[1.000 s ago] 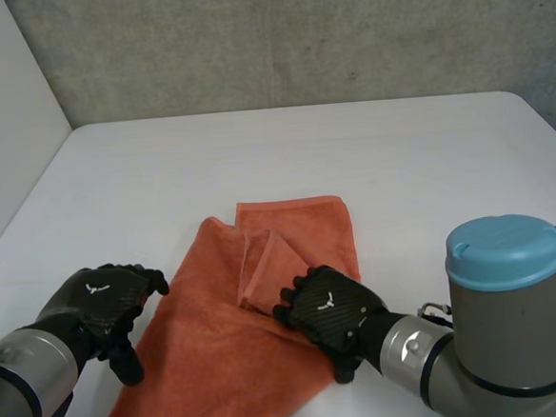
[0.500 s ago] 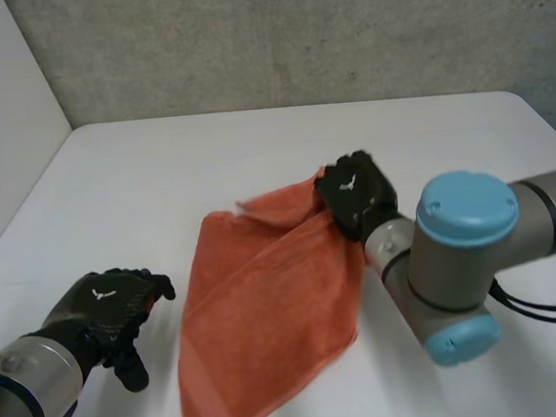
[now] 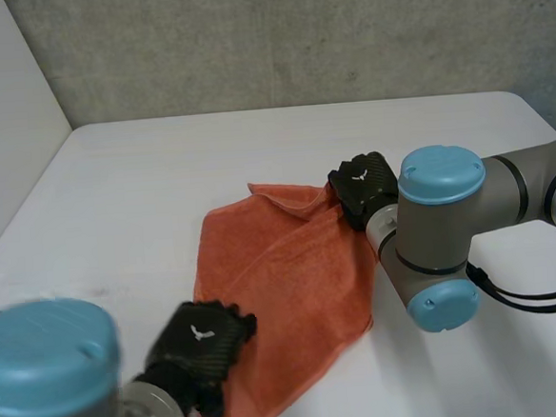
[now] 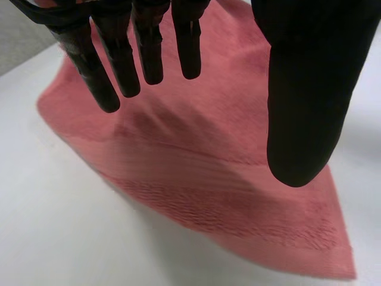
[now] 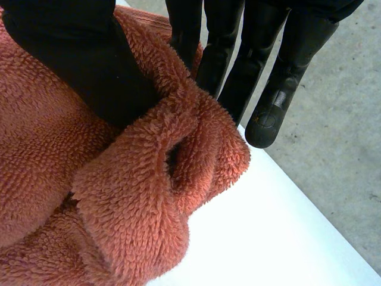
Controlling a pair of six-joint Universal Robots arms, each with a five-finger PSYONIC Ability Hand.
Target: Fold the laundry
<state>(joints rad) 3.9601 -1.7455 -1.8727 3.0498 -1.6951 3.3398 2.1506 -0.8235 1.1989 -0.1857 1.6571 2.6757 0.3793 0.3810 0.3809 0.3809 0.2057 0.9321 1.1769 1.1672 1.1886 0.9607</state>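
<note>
An orange towel (image 3: pixel 283 275) lay rumpled on the white tabletop (image 3: pixel 254 143), near its middle. The right hand (image 3: pixel 362 185) was at the towel's far right corner. In the right wrist view its thumb (image 5: pixel 77 65) pinched a bunched fold of the cloth (image 5: pixel 155 179) against the fingers (image 5: pixel 223 47). The left hand (image 3: pixel 203 340) was over the towel's near left edge. In its wrist view the fingers (image 4: pixel 119 53) were straight and apart from the thumb (image 4: pixel 309 89), above the cloth (image 4: pixel 208 179) and holding nothing.
</note>
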